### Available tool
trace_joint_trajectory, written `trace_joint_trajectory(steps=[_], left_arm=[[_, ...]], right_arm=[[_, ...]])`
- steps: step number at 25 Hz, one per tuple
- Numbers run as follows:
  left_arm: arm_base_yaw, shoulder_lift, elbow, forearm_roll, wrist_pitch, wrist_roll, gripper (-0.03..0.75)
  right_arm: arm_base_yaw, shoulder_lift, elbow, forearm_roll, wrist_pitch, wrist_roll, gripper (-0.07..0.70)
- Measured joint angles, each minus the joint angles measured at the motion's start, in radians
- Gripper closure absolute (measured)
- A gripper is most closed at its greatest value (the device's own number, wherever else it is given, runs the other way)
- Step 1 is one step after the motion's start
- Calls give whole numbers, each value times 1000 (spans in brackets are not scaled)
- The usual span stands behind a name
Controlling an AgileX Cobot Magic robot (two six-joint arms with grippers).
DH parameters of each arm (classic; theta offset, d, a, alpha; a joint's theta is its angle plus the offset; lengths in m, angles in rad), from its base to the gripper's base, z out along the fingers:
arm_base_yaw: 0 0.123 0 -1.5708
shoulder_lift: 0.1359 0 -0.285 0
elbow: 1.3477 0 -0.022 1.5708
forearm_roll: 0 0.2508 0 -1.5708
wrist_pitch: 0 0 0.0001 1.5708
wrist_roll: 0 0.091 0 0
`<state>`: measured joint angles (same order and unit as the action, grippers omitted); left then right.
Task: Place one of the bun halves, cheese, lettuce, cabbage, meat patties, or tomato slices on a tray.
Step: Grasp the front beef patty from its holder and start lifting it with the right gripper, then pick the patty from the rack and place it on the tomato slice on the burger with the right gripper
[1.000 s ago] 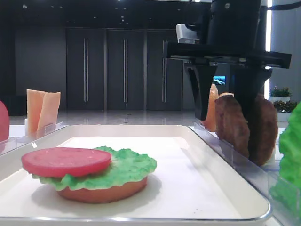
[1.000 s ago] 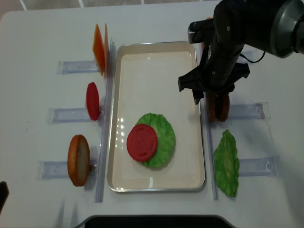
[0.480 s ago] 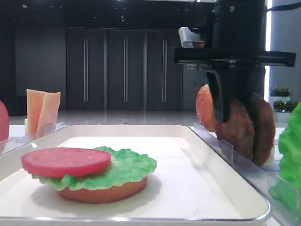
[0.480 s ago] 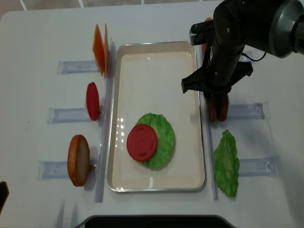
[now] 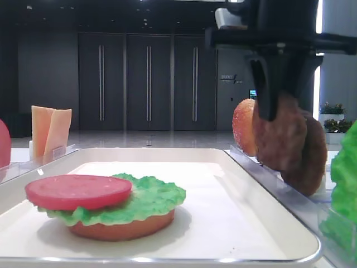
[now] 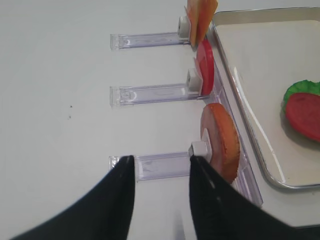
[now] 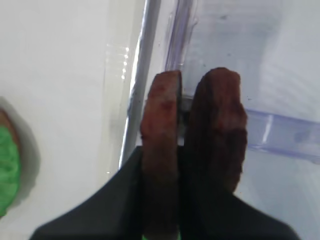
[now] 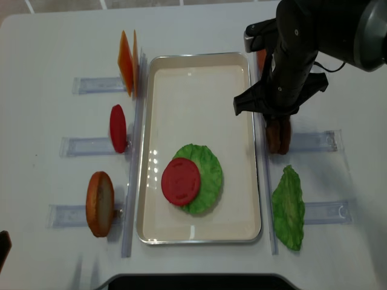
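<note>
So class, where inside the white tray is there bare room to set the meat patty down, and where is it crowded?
Bare: the white rectangular tray's far half, between its far rim and the green ruffled lettuce, plus a narrower strip along the near rim. Crowded: the middle-near part, where the pinkish-red tomato slice lies on that lettuce. The right pincer grips one dark brown meat patty beside the tray's right rim.

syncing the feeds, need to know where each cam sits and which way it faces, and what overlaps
Exterior high: low at the tray rim, facing along it; right tool shut on the nearer of the meat patties.
Realsense: overhead, facing straight down on the table; right arm shows.
Right wrist: on the right arm, facing down at both patties edge-on; dark fingers show.
Left wrist: facing the clear racks left of the tray; left tool open.
Shared: both exterior views show the tomato slice on lettuce.
</note>
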<state>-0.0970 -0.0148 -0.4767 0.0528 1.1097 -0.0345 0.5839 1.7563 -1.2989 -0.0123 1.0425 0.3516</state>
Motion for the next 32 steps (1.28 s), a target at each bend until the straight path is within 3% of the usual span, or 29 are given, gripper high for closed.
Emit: trace_joint_trajectory(steps=[10, 16, 27, 32], left_arm=[[0, 0, 0, 0, 0, 0, 433], [0, 0, 0, 0, 0, 0, 433], [0, 0, 0, 0, 0, 0, 433], [0, 0, 0, 0, 0, 0, 433]], right_arm=[[54, -207, -1, 12, 51, 49, 521], [79, -230, 12, 19, 164, 72, 521], [418, -451, 222, 25, 106, 330, 521], [446, -461, 227, 22, 52, 351, 521]])
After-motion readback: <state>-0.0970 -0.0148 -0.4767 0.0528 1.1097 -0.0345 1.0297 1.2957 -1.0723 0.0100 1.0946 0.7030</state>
